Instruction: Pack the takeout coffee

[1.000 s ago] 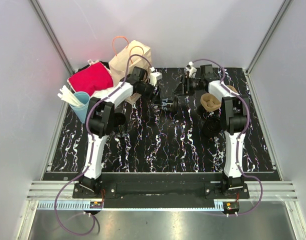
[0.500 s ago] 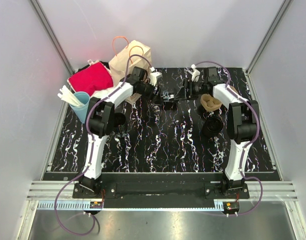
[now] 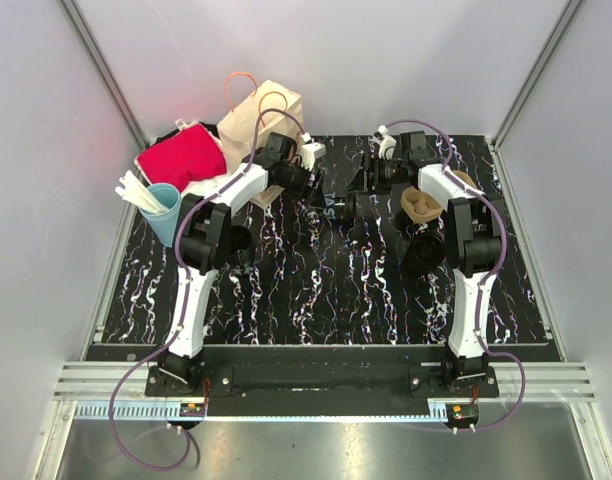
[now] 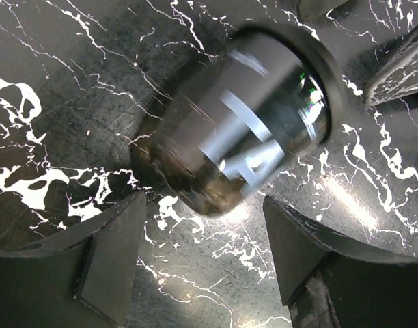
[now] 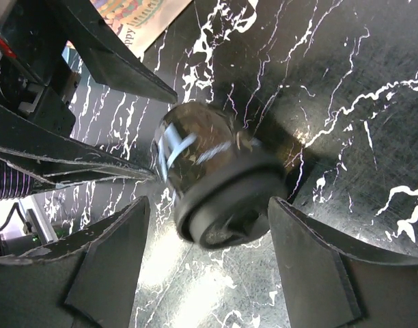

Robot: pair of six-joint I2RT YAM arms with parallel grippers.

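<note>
While the takeout coffee cup (image 3: 338, 208) lies tipped on its side on the bench (image 3: 316, 300), near the middle of the far edge, the packing proper has not begun. The step in hand looks like securing the cup.

Both arms meet over it from opposite ends. The left fingers (image 4: 106, 266) are spread wide at the cup's base and the right fingers (image 5: 103, 266) are spread wide around its lid (image 5: 233, 205). Neither pair visibly presses on it, and nothing is held.

The cup is dark and glossy, a tapered round body with pale lettering, capped by a matte black lid with a thicker rim. It shows blurred in both wrist views, so finer detail cannot be read.

The next move probably calls for one pair to close across the body while the other gives way. The cup then has to be stood upright before it goes anywhere. The slick curved wall could roll or slide on the polished black, white-veined surface, so a grip just under the lid rim seems safer.

A moulded tan pulp cup carrier (image 3: 421, 205) sits towards the far right corner, near the cup. A brown paper bag (image 3: 261, 112) with cord handles stands at the far left corner, well apart from it.
</note>
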